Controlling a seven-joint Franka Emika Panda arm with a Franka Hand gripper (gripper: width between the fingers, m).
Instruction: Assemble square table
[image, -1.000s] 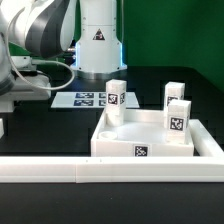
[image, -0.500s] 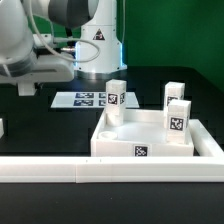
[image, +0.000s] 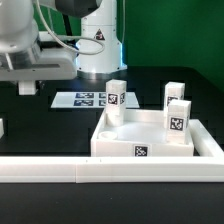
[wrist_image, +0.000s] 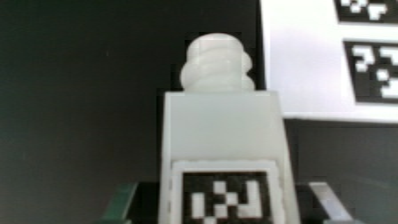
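In the wrist view a white leg block (wrist_image: 222, 130) lies between my fingers (wrist_image: 139, 200), its tag close to them and its rounded screw end pointing away. My gripper (wrist_image: 228, 200) is shut on this leg. In the exterior view the gripper (image: 28, 88) hangs at the left above the dark table, and the held leg is not plain there. The white square tabletop (image: 108, 138) lies at the right with a tag on its front edge. Three legs stand upright at its corners: one at the back left (image: 115, 93), two on the right (image: 173, 97) (image: 179, 113).
The marker board (image: 88, 98) lies flat behind the tabletop, and it shows beyond the held leg (wrist_image: 347, 60) in the wrist view. A long white border rail (image: 90, 172) runs along the front and up the right side. The arm's base (image: 100, 40) stands at the back.
The arm has risen at the exterior view's left. The tabletop and the three standing legs have not moved.
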